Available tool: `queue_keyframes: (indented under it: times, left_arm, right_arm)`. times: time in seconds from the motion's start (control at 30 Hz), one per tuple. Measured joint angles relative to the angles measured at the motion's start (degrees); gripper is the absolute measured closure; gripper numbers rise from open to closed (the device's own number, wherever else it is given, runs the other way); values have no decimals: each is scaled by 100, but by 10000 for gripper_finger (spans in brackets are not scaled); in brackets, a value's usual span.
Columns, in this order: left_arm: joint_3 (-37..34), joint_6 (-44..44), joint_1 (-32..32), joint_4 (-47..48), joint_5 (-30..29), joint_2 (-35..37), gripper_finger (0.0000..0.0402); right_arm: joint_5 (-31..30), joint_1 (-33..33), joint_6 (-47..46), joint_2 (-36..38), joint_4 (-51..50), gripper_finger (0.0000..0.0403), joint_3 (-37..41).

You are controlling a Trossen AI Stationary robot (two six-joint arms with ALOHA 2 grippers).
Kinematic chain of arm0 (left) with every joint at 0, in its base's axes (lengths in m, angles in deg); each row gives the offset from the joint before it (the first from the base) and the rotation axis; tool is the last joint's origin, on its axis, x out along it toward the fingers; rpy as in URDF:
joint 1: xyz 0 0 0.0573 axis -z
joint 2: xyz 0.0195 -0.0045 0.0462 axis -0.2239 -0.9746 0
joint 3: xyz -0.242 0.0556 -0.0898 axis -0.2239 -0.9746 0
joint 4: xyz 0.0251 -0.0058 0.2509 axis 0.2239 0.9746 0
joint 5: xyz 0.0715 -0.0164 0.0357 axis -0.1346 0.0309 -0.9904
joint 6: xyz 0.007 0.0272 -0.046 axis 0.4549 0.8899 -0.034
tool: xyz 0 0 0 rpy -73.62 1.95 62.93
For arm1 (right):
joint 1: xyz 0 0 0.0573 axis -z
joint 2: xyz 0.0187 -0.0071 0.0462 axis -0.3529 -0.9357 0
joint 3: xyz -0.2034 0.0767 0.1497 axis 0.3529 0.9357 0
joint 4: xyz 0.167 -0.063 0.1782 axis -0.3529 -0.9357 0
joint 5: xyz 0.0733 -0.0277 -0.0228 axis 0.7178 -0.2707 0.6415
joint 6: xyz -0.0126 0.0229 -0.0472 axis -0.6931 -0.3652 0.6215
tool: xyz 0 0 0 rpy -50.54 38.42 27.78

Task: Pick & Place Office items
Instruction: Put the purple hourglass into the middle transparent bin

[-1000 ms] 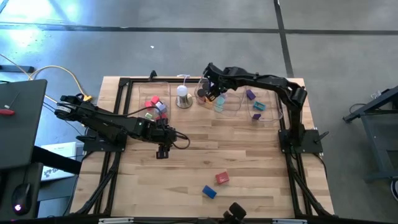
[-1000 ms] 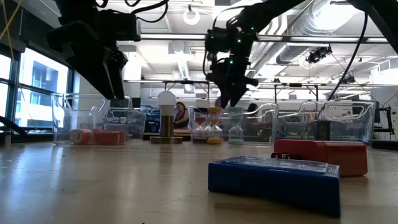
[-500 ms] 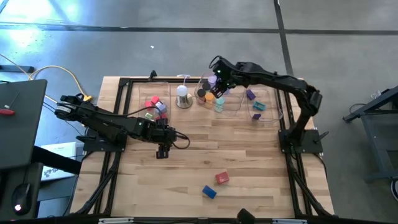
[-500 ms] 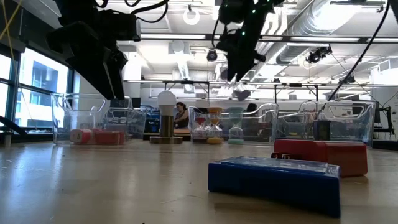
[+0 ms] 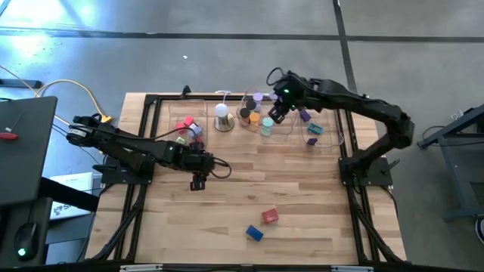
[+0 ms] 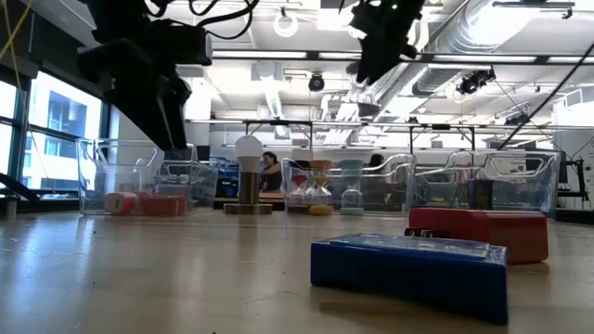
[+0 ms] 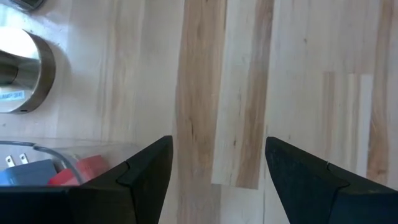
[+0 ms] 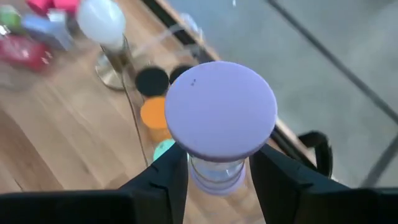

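Office items lie in three groups on the wooden surface [image 5: 302, 189]. Going from the left: red and pink blocks [image 5: 184, 125] with a blue one sit in the left clear tray [image 5: 159, 113] at the far edge; in the low view they show as a red and pink cluster [image 6: 144, 203] behind the tray wall. Just in front of that tray hangs the left gripper [image 5: 198, 181], raised above bare wood, its jaws standing apart with nothing between them; its wrist view shows the two dark fingers [image 7: 140, 174] over pale planks, with the tray corner and a red piece [image 7: 81, 171] beside them. Next comes a white dome on a metal base [image 5: 222, 117], standing between the left tray and the middle tray [image 5: 280, 136]. In that middle tray stand sand timers: a black one [image 5: 245, 114], an orange one [image 5: 255, 118] and a teal one [image 5: 266, 125]. Above that tray the right gripper [image 5: 278, 112] is lifted high, its jaws clamped around a lilac-capped sand timer; the black, orange and teal timers show below it in the wrist view. Farther right, purple and blue pieces [image 5: 308, 128] lie in the right tray [image 5: 336, 140]. Well apart from all this, near the front edge, a red block [image 5: 270, 216] and a blue block [image 5: 254, 233] lie loose on the surface, just beside each other
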Motion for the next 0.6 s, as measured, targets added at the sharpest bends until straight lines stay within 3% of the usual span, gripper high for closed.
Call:
queue_keyframes:
  times: [0.2, 0.37, 0.5, 0.6]
  left_arm:
    - [0, 2, -115, 2, 0, 0, 155]
    - [0, -38, -126, 4, 0, 0, 155]
    - [0, -134, -126, -9, 1, 0, 155]
    - [0, -193, -126, -34, 2, 0, 155]
  right_arm:
    - [292, 173, 113, 885, 2029, 286, 1906]
    - [1134, 616, 112, 1010, 3798, 318, 3353]
    - [1627, 911, 129, 842, 4988, 357, 3992]
    - [1871, 1095, 120, 779, 5008, 385, 4158]
